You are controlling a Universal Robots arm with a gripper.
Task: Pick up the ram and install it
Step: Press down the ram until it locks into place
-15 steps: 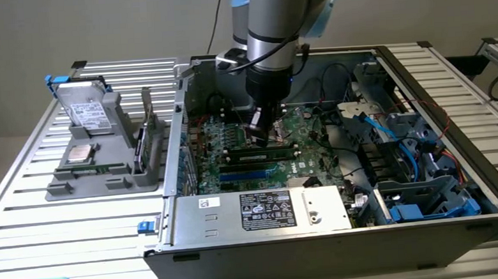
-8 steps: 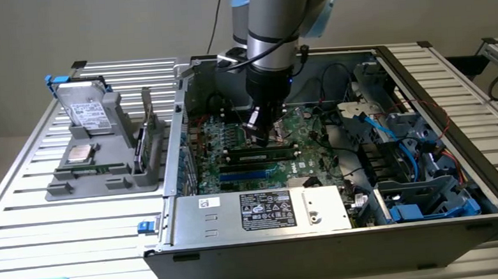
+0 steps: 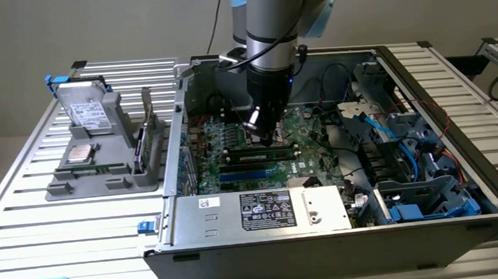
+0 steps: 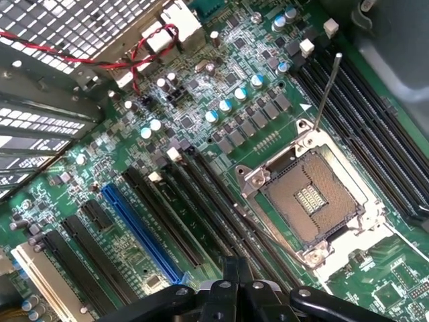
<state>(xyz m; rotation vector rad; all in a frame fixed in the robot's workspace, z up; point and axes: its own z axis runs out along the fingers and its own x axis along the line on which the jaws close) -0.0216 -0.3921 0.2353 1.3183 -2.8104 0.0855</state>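
My gripper [image 3: 267,140] was down inside the open computer case [image 3: 441,228], its fingers clenched together, poised directly over the motherboard [image 3: 312,126]. In the exterior view the ram [image 3: 261,157] lay lengthwise in a memory slot just below my fingertips, a dark-chipped stick with a pale label, flanked by the slot's end latches. I could not tell whether my tips were touching its top edge or standing just above it, and I held nothing between them. In the wrist view my closed fingers [image 4: 231,295] sat above the long black slots [image 4: 201,201], with the blue slot [image 4: 137,228] to 1 side and the empty CPU socket [image 4: 315,201] with its raised lever to the other.

I judged the step in hand to be seating the stick. Doing that well meant pressing straight down, centred along the stick's length, so both ends sank evenly and the 2 latches could snap in. A tilted or off-centre push risked lifting 1 end or scraping the neighbouring slots. The parts tray [image 3: 105,166] stood outside the case, on the exterior view's left.
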